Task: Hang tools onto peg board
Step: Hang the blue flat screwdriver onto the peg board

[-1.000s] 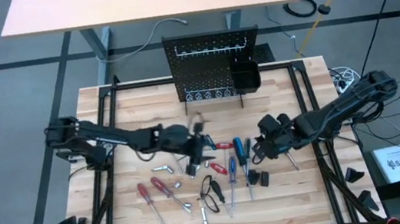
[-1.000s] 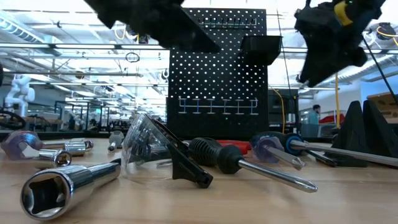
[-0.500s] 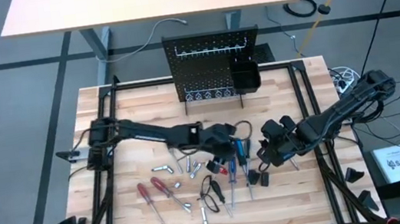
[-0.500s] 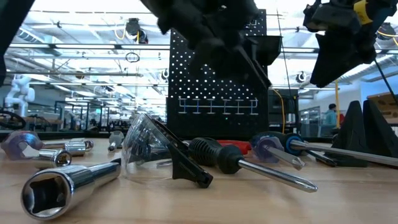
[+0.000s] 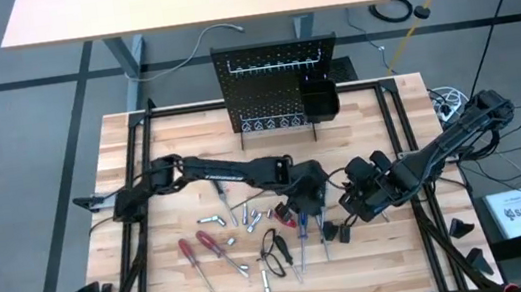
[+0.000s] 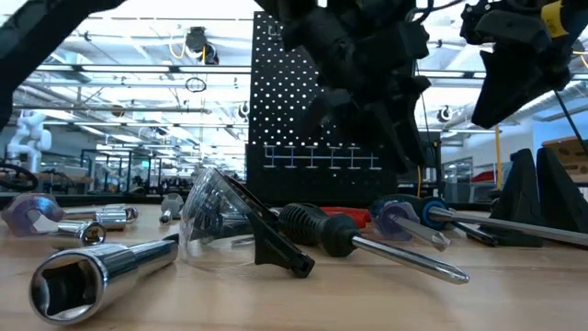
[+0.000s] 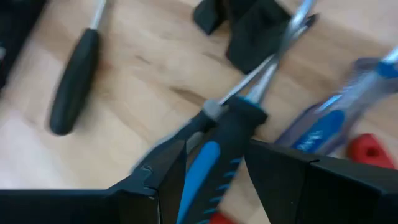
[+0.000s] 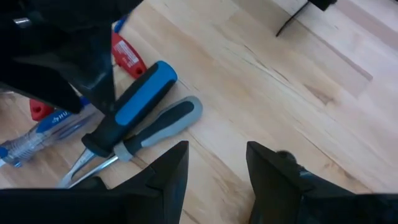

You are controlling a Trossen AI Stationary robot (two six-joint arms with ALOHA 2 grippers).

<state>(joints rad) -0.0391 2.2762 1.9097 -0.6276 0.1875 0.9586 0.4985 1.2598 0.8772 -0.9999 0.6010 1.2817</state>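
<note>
The tools lie loose on the wooden table: a blue-and-black-handled screwdriver (image 7: 214, 134) (image 8: 140, 99), a clear blue one (image 7: 329, 118), a grey-handled one (image 8: 161, 127), red screwdrivers (image 5: 203, 247) and silver bits (image 5: 217, 216). The peg board (image 5: 277, 81) stands upright at the table's far edge. My left gripper (image 7: 216, 149) (image 5: 306, 200) is open and hovers just over the blue-and-black handle, one finger to each side; the low view shows it clear of the table. My right gripper (image 8: 214, 162) (image 5: 356, 199) is open, with nothing between its fingers, above bare wood to the right of the screwdrivers.
Black wedge blocks (image 7: 255, 31) (image 5: 337, 232) sit by the screwdriver tips. Small red items lie beside the handles. Safety glasses (image 6: 220, 221) and a large socket (image 6: 92, 271) lie near the front. A black bin (image 5: 320, 98) hangs on the board's right side.
My left gripper has swept from the table's middle toward its right edge, sunk a little and rolled its wrist. It now stands over the blue-and-black screwdriver handle, close to my right gripper. No tool has moved.
</note>
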